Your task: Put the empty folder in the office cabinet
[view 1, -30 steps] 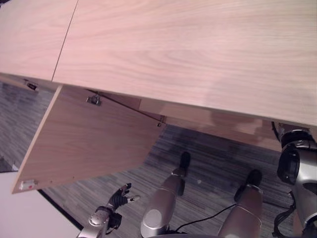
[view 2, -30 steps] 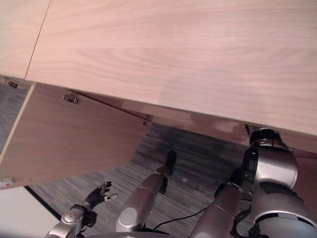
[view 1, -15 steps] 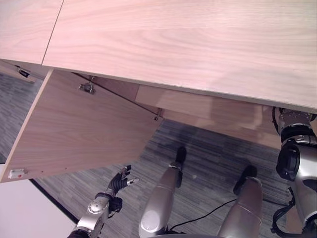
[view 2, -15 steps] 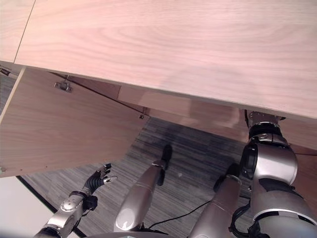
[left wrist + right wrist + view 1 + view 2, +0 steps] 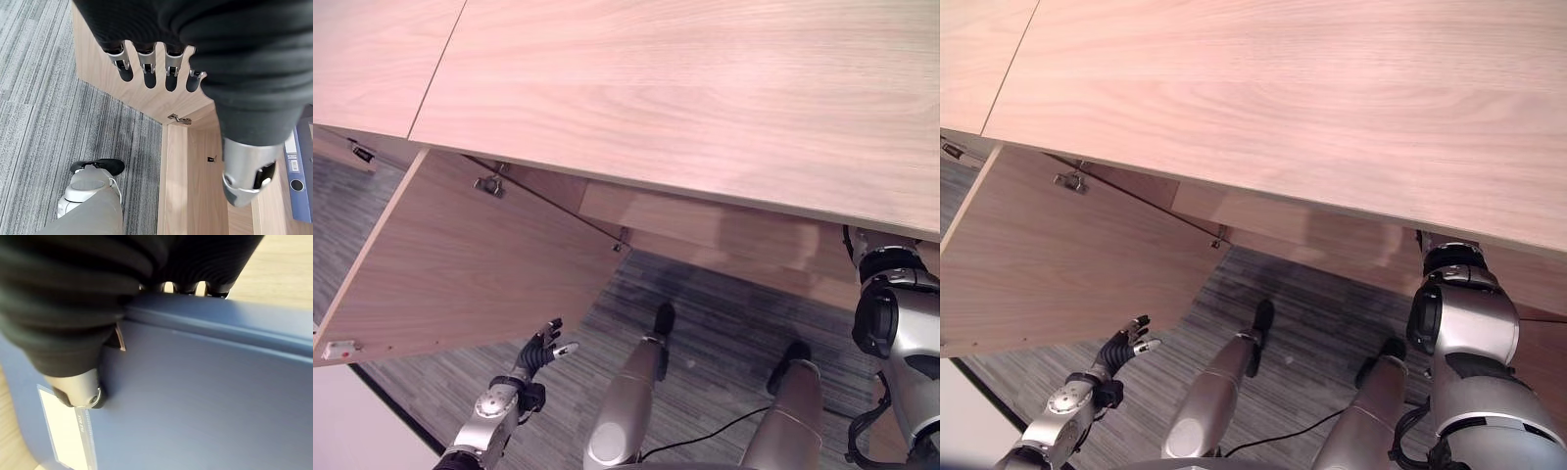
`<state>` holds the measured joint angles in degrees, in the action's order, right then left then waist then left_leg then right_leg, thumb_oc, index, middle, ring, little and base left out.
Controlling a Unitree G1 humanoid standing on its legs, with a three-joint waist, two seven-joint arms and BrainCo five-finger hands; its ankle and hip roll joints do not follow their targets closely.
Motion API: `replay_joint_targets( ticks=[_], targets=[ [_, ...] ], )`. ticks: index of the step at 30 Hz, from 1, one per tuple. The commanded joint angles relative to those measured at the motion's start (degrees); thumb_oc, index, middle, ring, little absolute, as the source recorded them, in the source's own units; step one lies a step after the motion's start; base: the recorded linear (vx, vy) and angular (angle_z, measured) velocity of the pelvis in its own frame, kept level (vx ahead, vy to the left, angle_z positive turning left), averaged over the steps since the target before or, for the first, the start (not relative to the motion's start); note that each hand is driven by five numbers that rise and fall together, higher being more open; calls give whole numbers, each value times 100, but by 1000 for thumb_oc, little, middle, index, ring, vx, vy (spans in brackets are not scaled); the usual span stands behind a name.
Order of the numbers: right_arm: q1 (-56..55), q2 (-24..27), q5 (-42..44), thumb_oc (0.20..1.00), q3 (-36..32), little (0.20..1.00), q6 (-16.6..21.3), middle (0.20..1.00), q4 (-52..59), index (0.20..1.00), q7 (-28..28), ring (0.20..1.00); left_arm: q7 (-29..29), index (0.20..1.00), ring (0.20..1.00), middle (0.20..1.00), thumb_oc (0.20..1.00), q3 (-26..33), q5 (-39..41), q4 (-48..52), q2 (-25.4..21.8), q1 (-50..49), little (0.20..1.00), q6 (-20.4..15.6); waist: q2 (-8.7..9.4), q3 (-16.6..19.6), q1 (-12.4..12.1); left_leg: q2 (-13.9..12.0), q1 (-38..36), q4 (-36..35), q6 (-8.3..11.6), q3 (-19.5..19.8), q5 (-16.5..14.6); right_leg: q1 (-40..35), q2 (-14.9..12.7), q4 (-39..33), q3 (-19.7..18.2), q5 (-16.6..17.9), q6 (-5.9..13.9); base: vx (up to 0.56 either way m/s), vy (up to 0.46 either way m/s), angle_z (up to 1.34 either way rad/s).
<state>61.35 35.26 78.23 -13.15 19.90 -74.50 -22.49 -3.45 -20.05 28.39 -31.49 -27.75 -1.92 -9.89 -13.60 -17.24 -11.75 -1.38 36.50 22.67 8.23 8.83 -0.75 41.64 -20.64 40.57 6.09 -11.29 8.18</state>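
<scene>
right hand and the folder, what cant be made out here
- Right hand: in its wrist view the thumb presses on the blue folder, but the fingers go behind its top edge, so the grip is hidden.
- Eye views: the cabinet top hides the right hand and the folder.
- Folder's contents: closed cover, cannot tell if it is empty.
- Left wrist view: a second folder is cut off by the edge.
</scene>
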Motion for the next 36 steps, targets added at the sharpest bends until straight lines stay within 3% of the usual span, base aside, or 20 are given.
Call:
replay_joint_targets(
  ticks=[1, 3, 7, 10, 11, 12, 13, 14, 15, 20, 22, 25, 26, 27, 29, 36],
  targets=[
    [859, 607, -453, 200, 500, 200, 155, 200, 536, 200, 335, 200, 38, 1000, 1000, 1000, 1000, 191, 56, -244, -411, 132, 1000, -195, 122, 73, -163, -242, -3, 377, 127, -262, -729, -653, 105, -303, -86, -442, 252, 0, 0, 0],
    [977, 616, -490, 200, 605, 200, 155, 200, 527, 200, 291, 200, 60, 1000, 1000, 1000, 1000, 165, 44, -274, -418, 110, 1000, -194, 114, 44, -179, -237, 28, 354, 127, -267, -591, -626, 98, -333, -70, -320, 226, -83, 17, -2],
    [977, 581, -577, 200, 664, 200, 85, 200, 487, 200, 277, 200, 64, 1000, 1000, 1000, 1000, 192, 33, -315, -427, 82, 1000, -188, 132, 76, -184, -251, -62, 333, 138, -273, -705, -744, 125, -339, -79, -460, 246, 25, -11, -1],
    [951, 583, -623, 200, 666, 200, 21, 200, 417, 200, 282, 200, 65, 1000, 1000, 1000, 1000, 204, 53, -299, -446, 75, 1000, -199, 126, 30, -189, -235, -48, 287, 138, -251, -562, -718, 121, -392, -46, -313, 222, -64, 10, 0],
    [953, 583, -623, 266, 666, 266, 19, 266, 415, 266, 282, 266, 66, 1000, 1000, 1000, 1000, 204, 53, -298, -446, 74, 1000, -198, 126, 28, -188, -235, -51, 283, 138, -250, -560, -722, 121, -394, -44, -312, 222, 0, 0, 0],
    [934, 577, -637, 561, 659, 561, -2, 561, 399, 561, 280, 561, 71, 1000, 1000, 1000, 1000, 206, 48, -306, -443, 77, 1000, -192, 130, 25, -183, -238, -52, 280, 141, -258, -555, -737, 118, -408, -37, -306, 225, 0, 0, 0],
    [917, 589, -624, 1000, 653, 1000, -42, 1000, 343, 1000, 275, 1000, 79, 1000, 1000, 1000, 1000, 196, 42, -303, -445, 84, 1000, -190, 137, 27, -184, -241, -61, 271, 141, -256, -556, -758, 120, -422, -35, -303, 225, 92, -30, 0],
    [914, 596, -608, 1000, 651, 1000, -75, 1000, 292, 1000, 257, 1000, 86, 1000, 1000, 1000, 1000, 192, 42, -297, -445, 91, 1000, -190, 156, 61, -175, -251, -110, 277, 149, -261, -687, -816, 133, -400, -52, -440, 244, 0, 0, 0],
    [908, 641, -606, 1000, 655, 1000, -193, 1000, 99, 1000, 222, 1000, 98, 1000, 1000, 1000, 1000, 183, 31, -282, -466, 98, 1000, -194, 158, 28, -176, -246, -78, 240, 141, -253, -532, -779, 134, -448, -23, -279, 224, 0, 0, 0],
    [1192, 824, -893, 1000, 871, 1000, -848, 1000, -843, 1000, -118, 1000, 276, 1000, 1000, 1000, 1000, 98, -102, -353, -552, 116, 1000, -128, 251, 4, -114, -270, -139, 206, 160, -275, -548, -839, 158, -477, -25, -279, 215, -20, 2, 0],
    [1214, 692, -1041, 1000, 840, 1000, -992, 1000, -1052, 1000, -474, 1000, 431, 1000, 1000, 1000, 1000, 23, -278, -426, -566, 129, 1000, -112, 296, 16, -62, -281, -239, 171, 165, -292, -670, -946, 201, -507, -37, -398, 220, 83, -35, -3],
    [1177, 625, -1164, 1000, 817, 1000, -1122, 1000, -1163, 1000, -673, 1000, 490, 1000, 1000, 1000, 1000, -47, -391, -462, -579, 110, 1000, -105, 308, -17, -49, -268, -246, 125, 152, -301, -532, -962, 206, -590, -4, -253, 192, 0, -6, -3],
    [1165, 605, -1198, 1000, 806, 1000, -1212, 1000, -1265, 1000, -745, 1000, 509, 1000, 1000, 1000, 1000, -88, -434, -491, -570, 124, 1000, -97, 327, 21, -32, -279, -315, 109, 159, -297, -652, -1032, 220, -585, -27, -383, 208, -87, 12, -4],
    [1146, 602, -1233, 1000, 796, 1000, -1286, 1000, -1357, 1000, -823, 1000, 528, 1000, 1000, 1000, 1000, -147, -480, -514, -556, 130, 1000, -103, 323, -18, -38, -272, -315, 64, 151, -298, -516, -1045, 217, -654, 12, -245, 184, 0, 0, 0],
    [1065, 517, -1192, 1000, 763, 1000, -1314, 1000, -1424, 1000, -939, 1000, 570, 1000, 1000, 1000, 1000, -225, -527, -526, -515, 168, 1000, -113, 345, 20, -29, -283, -435, -6, 153, -270, -617, -1167, 241, -695, 15, -351, 198, 40, -15, -1],
    [613, 120, -1241, 1000, 557, 1000, -1304, 1000, -1376, 1000, -1222, 1000, 628, 1000, 1000, 1000, 1000, -335, -538, -641, -306, 253, 1000, -117, 401, -35, -52, -291, -637, -243, 136, -236, -404, -1439, 261, -1023, 151, -100, 186, -24, 4, 0]
  ],
)
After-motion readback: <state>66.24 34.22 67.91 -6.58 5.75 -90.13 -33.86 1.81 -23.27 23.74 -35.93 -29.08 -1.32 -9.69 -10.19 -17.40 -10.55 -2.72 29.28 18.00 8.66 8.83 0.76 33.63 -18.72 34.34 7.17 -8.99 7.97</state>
